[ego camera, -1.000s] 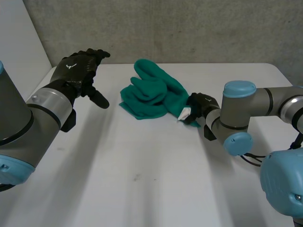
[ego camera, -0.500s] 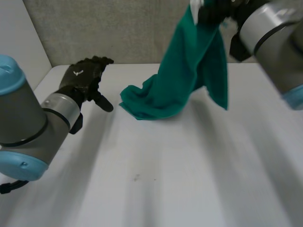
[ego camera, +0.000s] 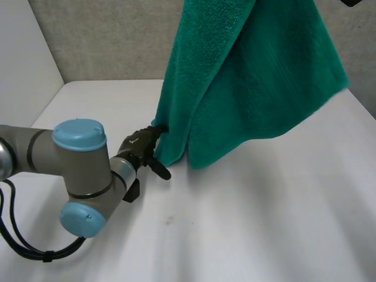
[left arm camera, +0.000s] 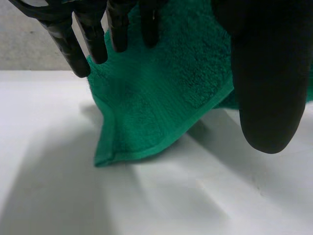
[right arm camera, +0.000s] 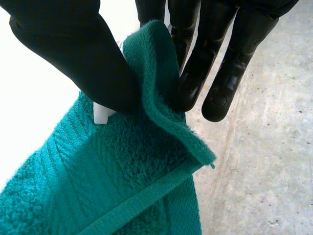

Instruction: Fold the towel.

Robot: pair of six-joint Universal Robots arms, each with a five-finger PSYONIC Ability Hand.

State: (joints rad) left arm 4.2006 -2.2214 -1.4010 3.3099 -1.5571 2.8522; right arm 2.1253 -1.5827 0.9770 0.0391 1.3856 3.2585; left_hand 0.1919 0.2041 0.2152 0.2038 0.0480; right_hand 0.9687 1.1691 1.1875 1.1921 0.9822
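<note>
A green towel (ego camera: 252,82) hangs down from above the table (ego camera: 264,235), its lowest folds just over the white top. In the right wrist view my right hand (right arm camera: 73,44) is shut on the towel's top corner (right arm camera: 146,98), thumb against fingers, beside a white label (right arm camera: 100,113). My left hand (ego camera: 141,150) is low over the table at the hanging towel's lower left edge. In the left wrist view its fingers (left arm camera: 88,34) are straight and its thumb (left arm camera: 269,73) stands apart, open, with the towel's bottom corner (left arm camera: 146,127) between and just beyond them.
My left arm's elbow with its blue caps (ego camera: 79,176) lies across the table's front left. A grey wall (ego camera: 106,35) stands behind the table. The table's left edge (ego camera: 50,103) meets a pale side panel.
My right hand has carried the towel's corner up out of the head view, so the towel hangs full length. My left arm has swung in, bringing its hand to the towel's lower edge.
</note>
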